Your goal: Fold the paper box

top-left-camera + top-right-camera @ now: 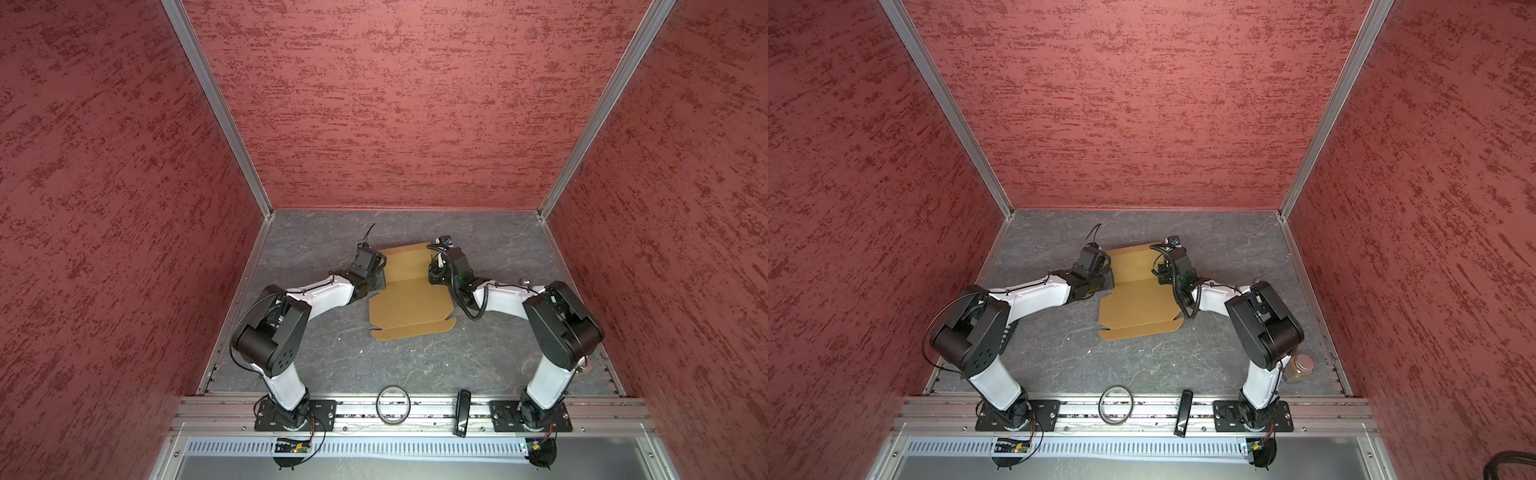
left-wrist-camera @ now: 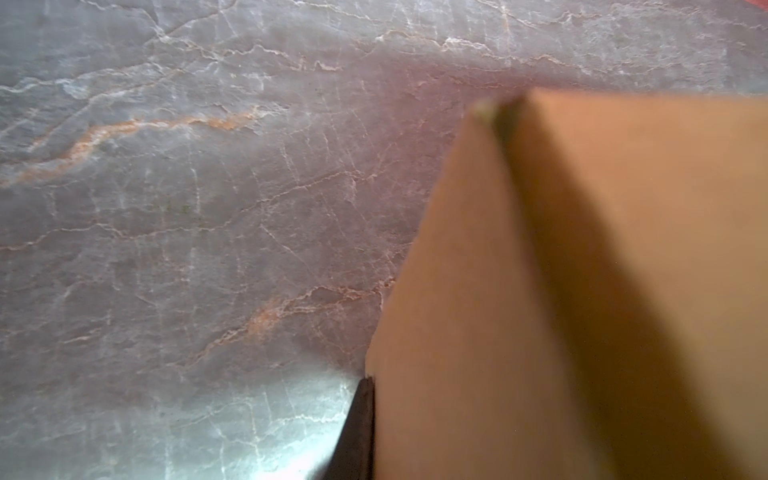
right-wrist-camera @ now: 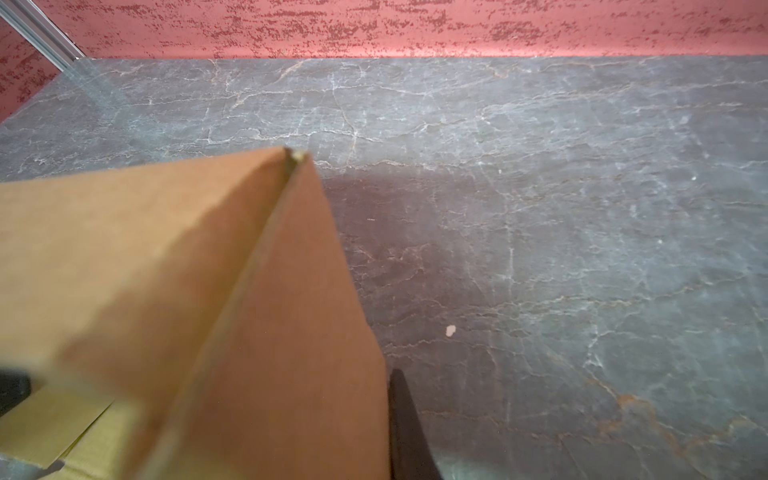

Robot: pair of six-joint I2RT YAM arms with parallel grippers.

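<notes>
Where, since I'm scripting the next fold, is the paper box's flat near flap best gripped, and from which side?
Probably mid-length on the free long edge of the near flap of the paper box, coming in low from the robot-base side. The flap lies flat on the table with that edge unobstructed and its crease farther in, so a finger slid underneath could lift it.

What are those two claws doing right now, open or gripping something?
Left gripper: closed, pinching a raised side flap of the cardboard box.
Right gripper: closed, pinching the opposite raised flap of the box.
</notes>
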